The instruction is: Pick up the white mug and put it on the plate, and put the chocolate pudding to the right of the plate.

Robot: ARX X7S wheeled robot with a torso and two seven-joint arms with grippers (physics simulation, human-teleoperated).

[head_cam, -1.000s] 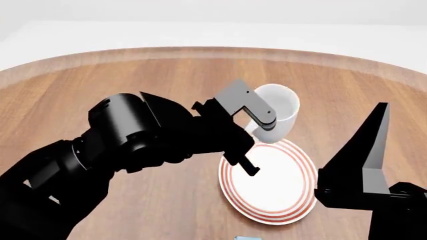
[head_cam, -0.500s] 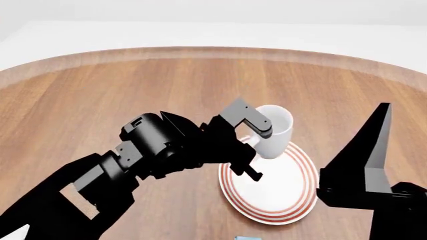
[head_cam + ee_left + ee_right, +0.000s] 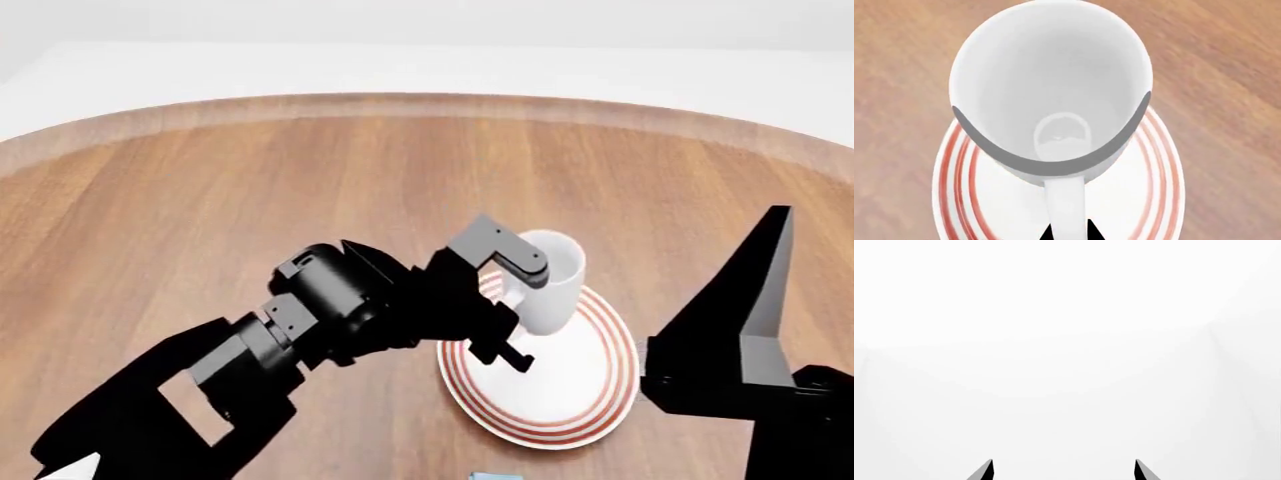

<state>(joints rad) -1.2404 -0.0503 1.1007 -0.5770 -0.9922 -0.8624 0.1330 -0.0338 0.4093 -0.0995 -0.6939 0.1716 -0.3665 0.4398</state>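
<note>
The left gripper [image 3: 514, 300] is clenched on the handle of the white mug [image 3: 545, 282], with the mug upright and its mouth facing up. In the head view the mug sits over the far portion of the plate [image 3: 587, 395]; its base appears to be at or just above the plate's surface, but contact cannot be confirmed from either view. The left wrist view looks straight down into the white mug [image 3: 1051, 95], whose handle runs back toward the camera between the two dark fingertips [image 3: 1093, 231], and the red-ringed plate [image 3: 1157, 175] shows beneath it on both sides of the handle. The mug lies off the plate's centre, toward the far rim.

The deciding relation is vertical: mug directly above plate, handle pointing back along the left arm. The judgement is that the next move needs only a short descent and a release.

The right gripper [image 3: 1063, 471] points away at blank white background, fingertips spread apart and holding nothing. A sliver of the chocolate pudding [image 3: 495, 475] shows at the near edge of the table [image 3: 200, 200], close to the plate's near rim; it is roughly equally placed between the two arms.
</note>
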